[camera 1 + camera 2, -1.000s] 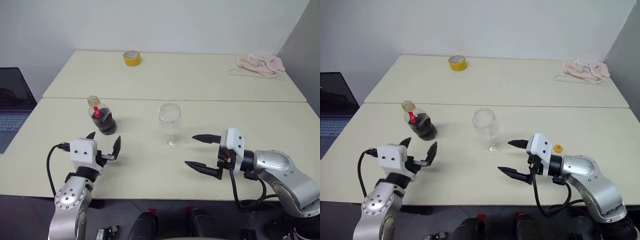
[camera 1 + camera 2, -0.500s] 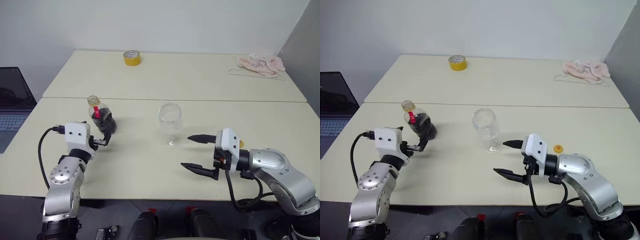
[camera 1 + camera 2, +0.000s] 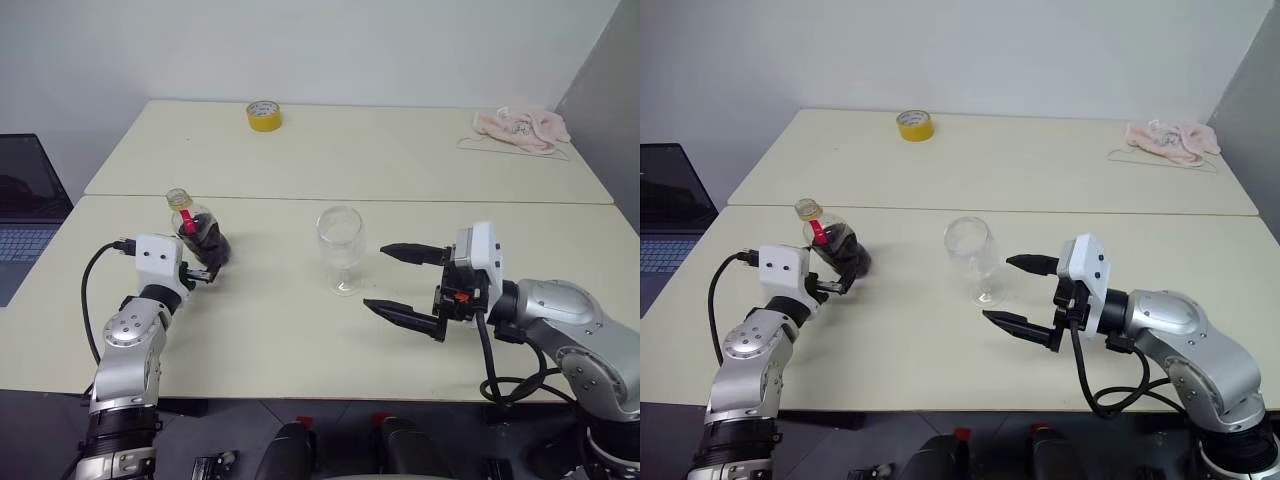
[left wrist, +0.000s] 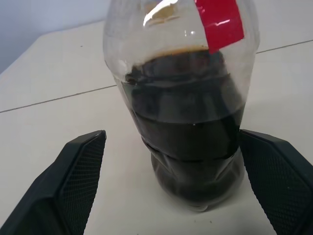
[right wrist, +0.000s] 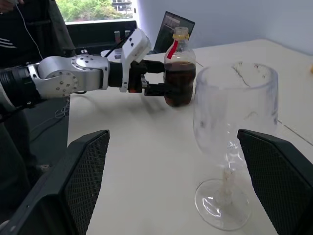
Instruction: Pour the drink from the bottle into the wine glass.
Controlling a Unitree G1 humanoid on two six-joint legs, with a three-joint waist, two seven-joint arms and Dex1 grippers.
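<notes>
On the near cream table, toward its left side, the bottle stands uncapped with a red label strip, its lower half filled with the dark drink. Around that bottle the left gripper has its two black fingers spread wide, one on each side of the body, with a gap only between the left pad and plastic in the wrist view. Near the table's middle the wine glass stands upright and looks empty. Just to its right the right gripper hovers with jaws spread, fingers pointing toward the glass, apart from it. Across the far table lie a yellow tape roll and a pink cloth; an open laptop sits at the far left
</notes>
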